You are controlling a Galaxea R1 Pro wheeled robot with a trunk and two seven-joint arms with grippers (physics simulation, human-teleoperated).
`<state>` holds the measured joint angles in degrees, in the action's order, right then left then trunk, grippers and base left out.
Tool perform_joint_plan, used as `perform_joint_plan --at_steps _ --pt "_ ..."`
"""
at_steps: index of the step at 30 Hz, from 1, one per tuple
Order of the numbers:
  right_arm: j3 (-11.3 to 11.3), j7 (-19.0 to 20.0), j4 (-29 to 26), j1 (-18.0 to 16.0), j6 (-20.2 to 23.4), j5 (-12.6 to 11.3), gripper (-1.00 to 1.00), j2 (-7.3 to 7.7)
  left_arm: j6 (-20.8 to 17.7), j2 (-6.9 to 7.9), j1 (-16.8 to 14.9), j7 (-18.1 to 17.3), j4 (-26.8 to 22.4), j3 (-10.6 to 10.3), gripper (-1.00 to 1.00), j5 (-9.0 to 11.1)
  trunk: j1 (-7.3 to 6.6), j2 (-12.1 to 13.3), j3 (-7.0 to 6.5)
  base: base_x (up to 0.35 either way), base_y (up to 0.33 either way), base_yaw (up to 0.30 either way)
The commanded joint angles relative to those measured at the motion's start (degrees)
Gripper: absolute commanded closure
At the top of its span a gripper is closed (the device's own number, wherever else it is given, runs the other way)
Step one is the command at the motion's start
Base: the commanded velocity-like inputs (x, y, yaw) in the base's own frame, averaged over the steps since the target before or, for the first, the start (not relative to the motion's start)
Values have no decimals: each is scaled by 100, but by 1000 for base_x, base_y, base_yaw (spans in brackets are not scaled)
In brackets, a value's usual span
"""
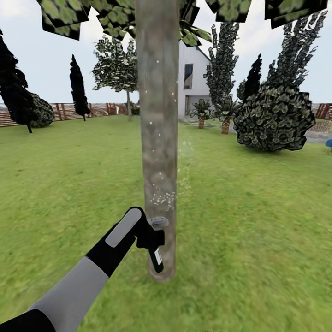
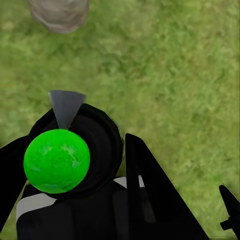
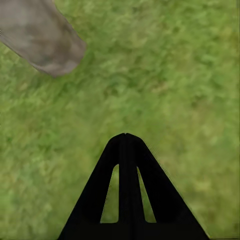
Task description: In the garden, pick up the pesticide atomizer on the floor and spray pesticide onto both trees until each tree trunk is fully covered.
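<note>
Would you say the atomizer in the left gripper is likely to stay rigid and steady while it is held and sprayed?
Probably rigid: the atomizer keeps its pistol shape in the left gripper. Likely light, since it hangs from one small grip. It might pivot, as much of its body sticks out below the jaws beside the trunk.

No legible text or signs.
</note>
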<state>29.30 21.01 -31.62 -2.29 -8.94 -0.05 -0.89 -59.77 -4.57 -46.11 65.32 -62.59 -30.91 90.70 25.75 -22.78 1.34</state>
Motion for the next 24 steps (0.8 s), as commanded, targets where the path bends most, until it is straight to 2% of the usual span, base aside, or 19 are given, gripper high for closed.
perform_joint_plan --at_steps 1,17,24 --pt "39 53 -2 -8 -2 21 100 -11 -18 11 -3 59 -3 -2 100 53 4 -13 14 0 340 -246" --pt "32 53 5 -8 -2 10 100 -16 -4 44 102 51 -60 -3 100 53 4 -13 14 0 340 -240" --pt "31 53 7 -8 -2 30 100 -17 58 48 102 51 -60 -3 100 53 4 -13 14 0 340 -104"
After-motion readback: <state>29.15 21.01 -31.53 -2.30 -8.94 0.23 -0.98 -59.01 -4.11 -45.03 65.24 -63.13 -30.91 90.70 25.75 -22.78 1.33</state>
